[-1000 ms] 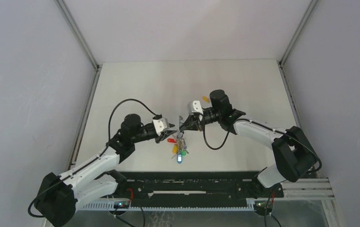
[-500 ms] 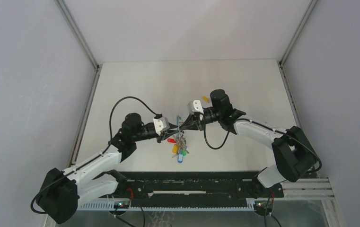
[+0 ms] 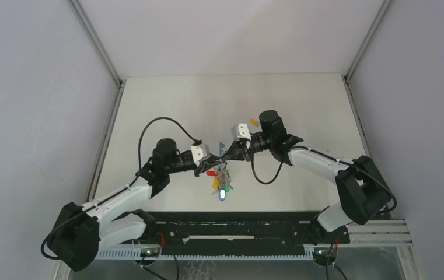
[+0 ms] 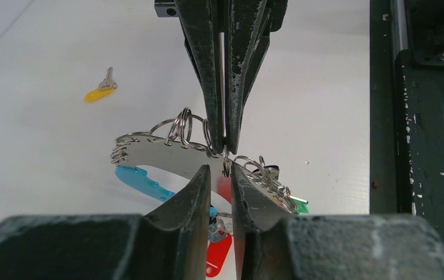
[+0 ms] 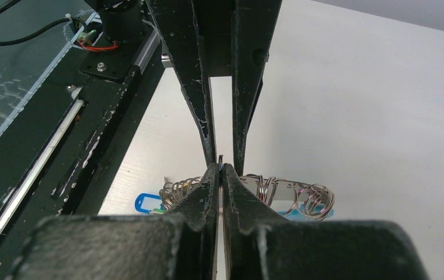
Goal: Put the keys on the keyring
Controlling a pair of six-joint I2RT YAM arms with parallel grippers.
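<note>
The keyring (image 3: 223, 179) stands mid-table between both grippers, its fringe of tagged keys lying below. In the left wrist view its grey loop (image 4: 149, 150) has a cyan section (image 4: 140, 178). My right gripper (image 3: 226, 154) is shut on a small split ring at the keyring's top (image 5: 221, 167). My left gripper (image 3: 216, 159) faces it tip to tip, its jaws a narrow gap apart around that same ring (image 4: 221, 169). A red tag (image 4: 216, 259) hangs under the left fingers. The orange-yellow key (image 3: 253, 122) lies alone on the table behind the right gripper and also shows in the left wrist view (image 4: 99, 92).
A black rail (image 3: 237, 224) runs along the near table edge, in front of the keyring. Grey walls with metal posts (image 3: 97, 44) close in the left, right and back sides. A blue tag (image 5: 148, 202) and a green tag (image 4: 299, 204) stick out of the key bunch.
My left gripper has edged right toward the right gripper's tips. The right gripper and the keyring have stayed in place.
</note>
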